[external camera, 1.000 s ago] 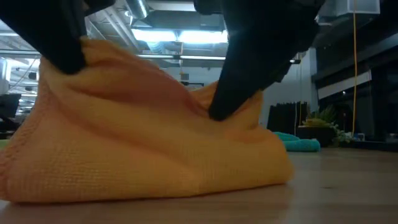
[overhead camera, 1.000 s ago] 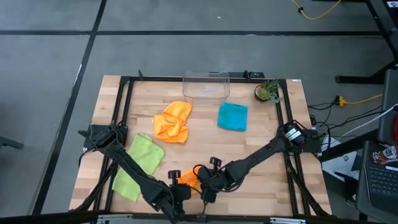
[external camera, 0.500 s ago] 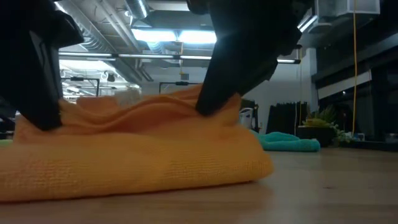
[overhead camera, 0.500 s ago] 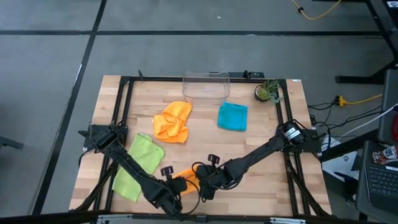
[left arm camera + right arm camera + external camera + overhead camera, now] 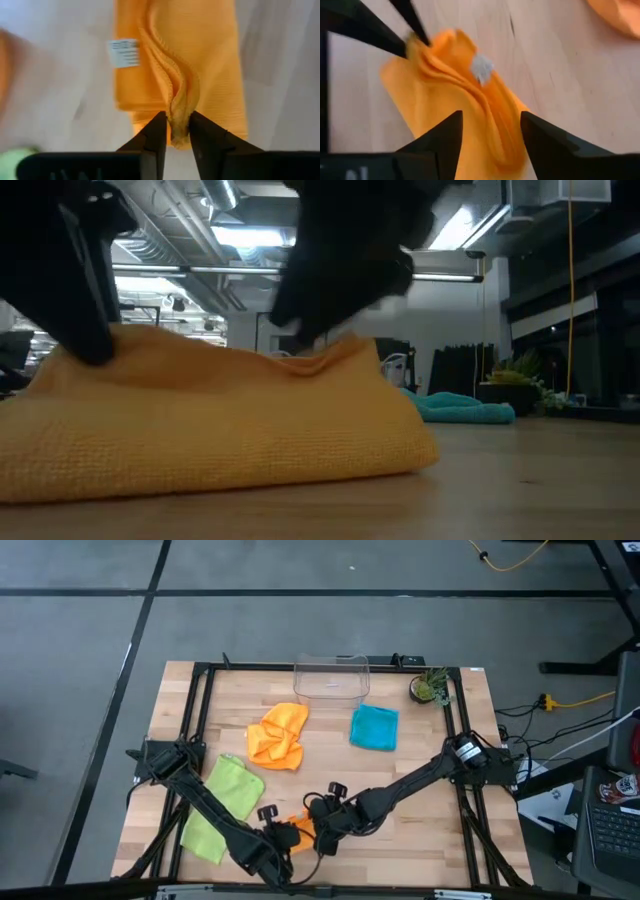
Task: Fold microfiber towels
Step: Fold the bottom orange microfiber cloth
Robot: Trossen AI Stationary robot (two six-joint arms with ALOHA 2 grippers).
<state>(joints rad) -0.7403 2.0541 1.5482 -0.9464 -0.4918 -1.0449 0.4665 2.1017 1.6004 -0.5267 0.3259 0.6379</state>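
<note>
Orange towel on wooden table

A light wooden table carries a folded orange towel between both grippers, a crumpled orange towel, green towel, teal towel, clear bin and small plant beyond them.

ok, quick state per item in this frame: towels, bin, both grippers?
folded orange towel: near the table's front edge, between both grippers
left gripper: fingers around a ridge of that towel's edge
right gripper: open over the same towel
crumpled orange towel: bunched, mid-table
lime green towel: folded in half
teal blue towel: folded into a square
clear plastic bin: upright, looks empty
</note>
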